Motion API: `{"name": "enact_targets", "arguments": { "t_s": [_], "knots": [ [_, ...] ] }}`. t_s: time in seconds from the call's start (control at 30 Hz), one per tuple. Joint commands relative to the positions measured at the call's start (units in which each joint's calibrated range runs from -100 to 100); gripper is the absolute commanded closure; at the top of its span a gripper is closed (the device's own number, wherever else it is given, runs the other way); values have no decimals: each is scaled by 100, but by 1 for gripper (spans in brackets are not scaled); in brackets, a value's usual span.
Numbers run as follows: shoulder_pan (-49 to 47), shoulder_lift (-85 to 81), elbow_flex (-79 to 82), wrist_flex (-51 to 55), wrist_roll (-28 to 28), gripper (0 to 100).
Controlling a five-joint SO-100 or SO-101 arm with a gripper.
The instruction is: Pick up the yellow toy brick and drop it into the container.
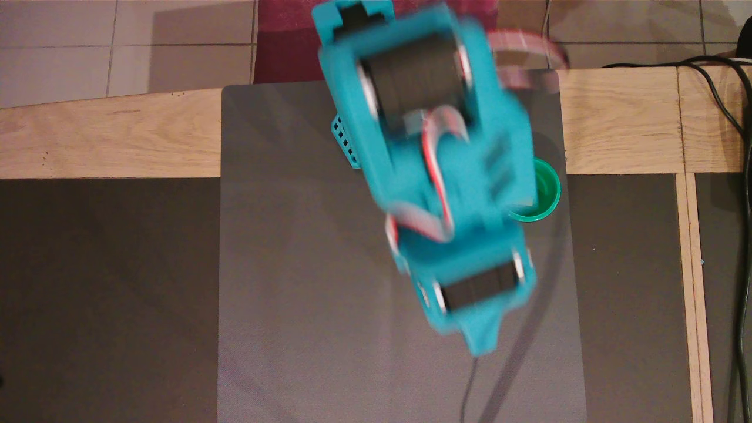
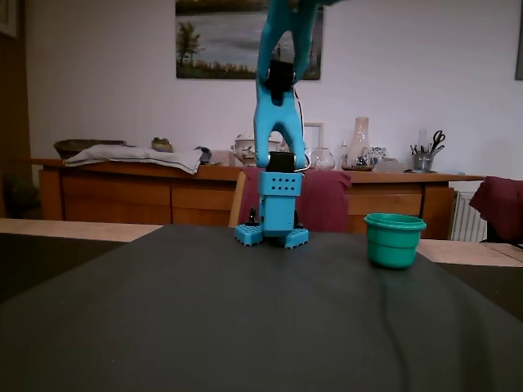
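Observation:
The teal-green cup stands on the grey mat at the right, partly covered by my arm in the overhead view. In the fixed view the cup stands upright at the right, and its inside does not show. My teal arm is raised high and blurred in the overhead view. The gripper shows only as a pointed teal end, so I cannot tell how its jaws stand. In the fixed view the arm rises out of the top edge and the gripper is out of view. The yellow brick shows in neither view.
The grey mat lies on a wooden table. The arm's base stands at the mat's far edge. Black cables run along the right side. A thin dark shadow crosses the mat's near part.

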Motion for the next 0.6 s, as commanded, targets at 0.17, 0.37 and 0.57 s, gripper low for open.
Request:
{"name": "enact_targets", "arguments": {
  "t_s": [0.17, 0.37, 0.57],
  "knots": [
    [944, -1540, 131, 176, 0, 100],
    [1099, -2484, 2514, 176, 6, 100],
    [1060, -3867, 5952, -1628, 16, 100]
  ]
}}
